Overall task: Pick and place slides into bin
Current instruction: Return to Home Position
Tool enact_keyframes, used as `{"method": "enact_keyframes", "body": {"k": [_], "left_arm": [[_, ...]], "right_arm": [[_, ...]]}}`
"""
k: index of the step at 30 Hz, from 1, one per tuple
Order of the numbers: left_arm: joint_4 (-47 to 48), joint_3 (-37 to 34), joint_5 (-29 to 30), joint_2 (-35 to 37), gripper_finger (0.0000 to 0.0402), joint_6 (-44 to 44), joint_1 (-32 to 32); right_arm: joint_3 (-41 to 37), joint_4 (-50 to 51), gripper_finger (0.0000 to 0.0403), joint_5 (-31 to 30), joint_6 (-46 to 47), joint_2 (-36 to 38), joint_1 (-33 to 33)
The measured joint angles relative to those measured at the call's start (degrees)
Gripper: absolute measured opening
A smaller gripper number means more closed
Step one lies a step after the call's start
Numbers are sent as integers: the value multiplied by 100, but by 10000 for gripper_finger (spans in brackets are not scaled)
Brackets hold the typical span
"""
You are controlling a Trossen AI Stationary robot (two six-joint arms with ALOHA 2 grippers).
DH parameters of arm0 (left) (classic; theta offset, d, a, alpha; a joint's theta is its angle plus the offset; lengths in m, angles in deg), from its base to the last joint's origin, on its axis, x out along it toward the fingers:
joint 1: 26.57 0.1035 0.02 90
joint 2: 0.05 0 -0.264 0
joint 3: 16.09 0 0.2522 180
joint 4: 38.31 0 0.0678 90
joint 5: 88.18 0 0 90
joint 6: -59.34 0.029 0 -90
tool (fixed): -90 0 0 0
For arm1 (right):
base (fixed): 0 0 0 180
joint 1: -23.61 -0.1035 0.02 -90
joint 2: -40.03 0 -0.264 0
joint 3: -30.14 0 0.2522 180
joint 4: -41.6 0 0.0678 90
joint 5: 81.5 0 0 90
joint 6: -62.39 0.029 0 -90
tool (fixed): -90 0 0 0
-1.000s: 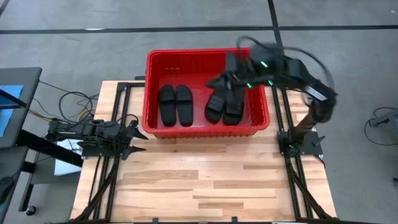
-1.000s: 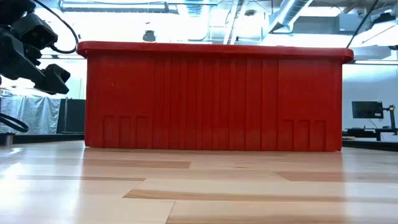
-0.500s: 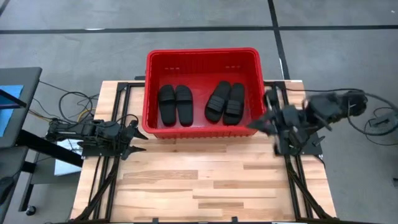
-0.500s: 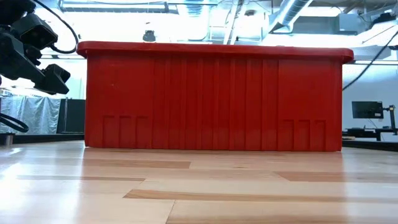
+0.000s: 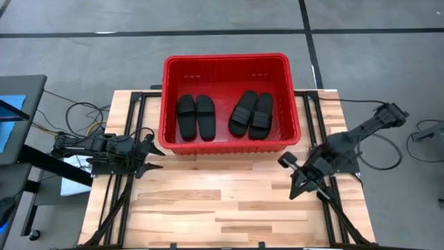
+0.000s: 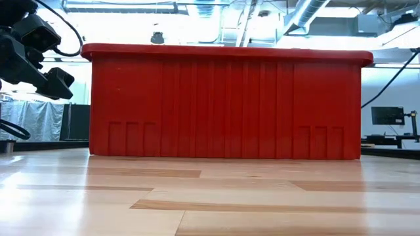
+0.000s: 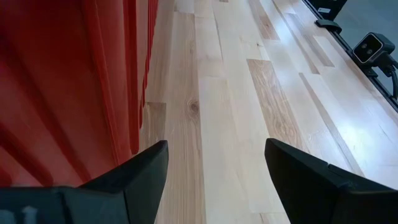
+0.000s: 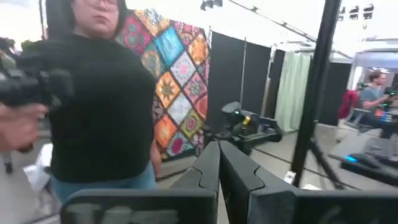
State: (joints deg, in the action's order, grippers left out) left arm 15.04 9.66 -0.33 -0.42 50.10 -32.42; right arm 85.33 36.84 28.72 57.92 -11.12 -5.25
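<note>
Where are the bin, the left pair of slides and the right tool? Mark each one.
bin (image 5: pixel 225 57): high view, on its far rim.
left pair of slides (image 5: pixel 186 115): high view, on the middle of the pair's left slide.
right tool (image 8: pixel 219 149): right wrist view, midway between its fingertips.

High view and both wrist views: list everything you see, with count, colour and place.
bin: one, red, far middle of table
slides: four, black, two pairs side by side inside bin
table: one, light wood, under bin
person: one, black top, in room beyond table
hanging: one, multicoloured patchwork, behind person
left pincer: one, dark, open, table's left edge by bin
right pincer: one, dark, shut, table's right edge, outside bin
</note>
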Motion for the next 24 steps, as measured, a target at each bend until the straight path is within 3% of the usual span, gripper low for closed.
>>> {"method": "enact_keyframes", "body": {"k": [7, 12, 17, 20, 24], "left_arm": [[0, 0, 0, 0, 258, 0, 0], [0, 0, 0, 0, 258, 0, -1], [0, 0, 0, 1, 258, -2, 0], [0, 0, 0, 1, 259, 0, -1], [0, 0, 0, -1, 259, 0, 0]], "right_arm": [[-1400, -1658, 0, -910, 458, -150, 231], [-2392, -3912, 0, -931, 877, -1003, 181], [-2858, -5645, 0, -1002, 1124, -1876, 121], [-3039, -5799, 0, -986, 1347, -1958, 69], [-3372, -5830, 0, -986, 1497, -1467, 33]]}}
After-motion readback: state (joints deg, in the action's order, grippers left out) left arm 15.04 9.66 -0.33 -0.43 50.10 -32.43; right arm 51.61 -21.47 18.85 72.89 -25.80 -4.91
